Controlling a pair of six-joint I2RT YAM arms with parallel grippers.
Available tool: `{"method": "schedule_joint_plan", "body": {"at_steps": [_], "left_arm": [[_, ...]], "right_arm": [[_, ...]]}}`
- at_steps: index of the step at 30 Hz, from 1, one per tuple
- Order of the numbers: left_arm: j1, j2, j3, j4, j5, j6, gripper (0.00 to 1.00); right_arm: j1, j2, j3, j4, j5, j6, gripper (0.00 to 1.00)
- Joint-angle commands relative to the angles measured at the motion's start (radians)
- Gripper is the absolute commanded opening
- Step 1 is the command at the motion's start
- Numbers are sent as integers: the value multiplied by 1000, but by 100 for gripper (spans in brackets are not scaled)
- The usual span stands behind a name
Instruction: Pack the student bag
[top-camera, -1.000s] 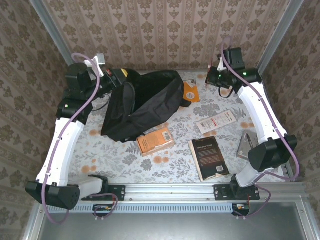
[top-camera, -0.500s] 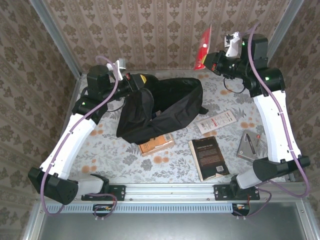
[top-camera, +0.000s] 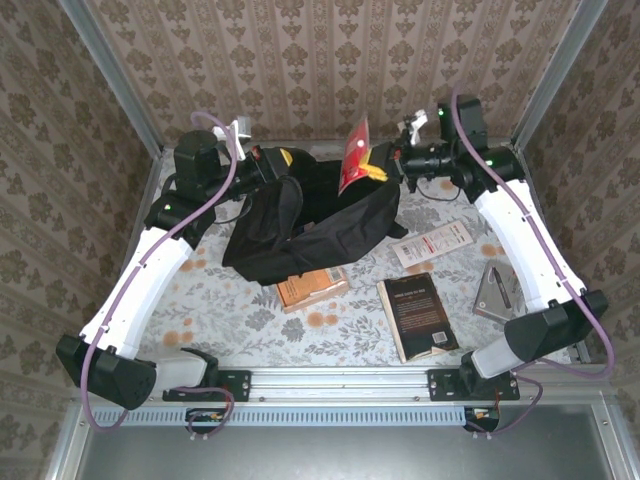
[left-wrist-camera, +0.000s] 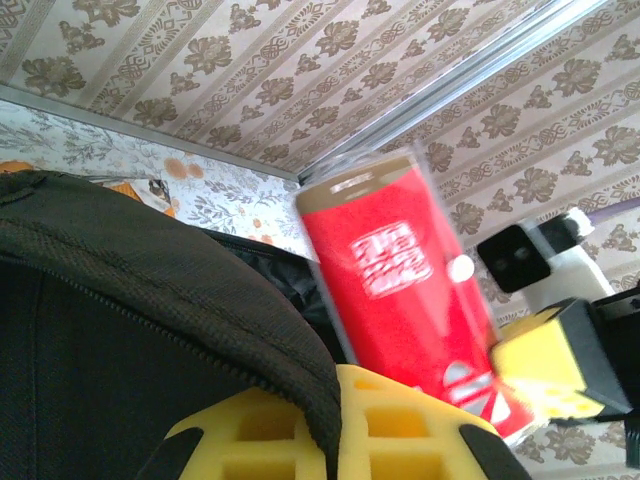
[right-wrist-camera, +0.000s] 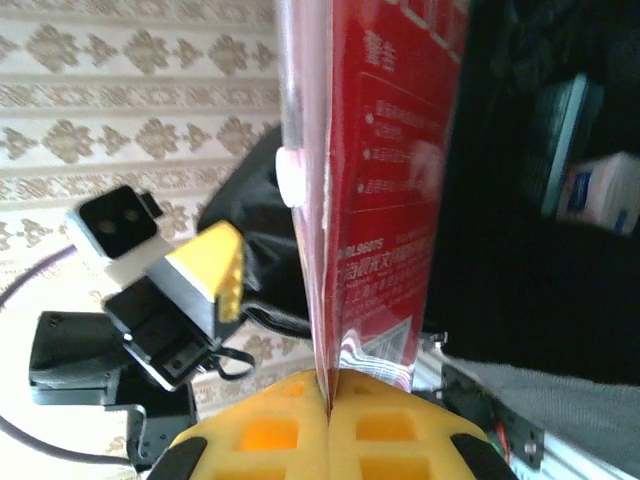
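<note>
Two hands meet over the large black soft fabric backpack (top-camera: 300, 225) lying on the floral worktop (top-camera: 240, 310). From above, the left hand (top-camera: 284, 158) pinches its rim and the right hand (top-camera: 378, 168) grips a flat red plastic packet (top-camera: 354, 155) above the opening. Left wrist: yellow fingers clamp black fabric. Right wrist: fingers closed on the packet's edge; a pale box (right-wrist-camera: 610, 190) lies inside the backpack.

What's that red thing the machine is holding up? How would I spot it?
Find the big black student bag slumped toward the back of the table. Just above it, the right gripper pinches a flat, glossy red packet by its edge. It alone stands upright in the air; the orange book and black book lie flat.
</note>
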Motion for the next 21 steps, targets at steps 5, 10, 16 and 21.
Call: {"method": "schedule_joint_plan", "body": {"at_steps": [5, 10, 16, 21], "left_arm": [[0, -17, 53, 104, 12, 28, 0], [0, -19, 55, 105, 13, 29, 0], [1, -29, 48, 106, 20, 27, 0], [-3, -31, 48, 116, 41, 31, 0]], "right_arm": [[152, 92, -28, -51, -67, 33, 0], [226, 150, -42, -43, -44, 54, 0], [243, 233, 9, -85, -8, 25, 0], [243, 382, 157, -161, 52, -16, 0]]}}
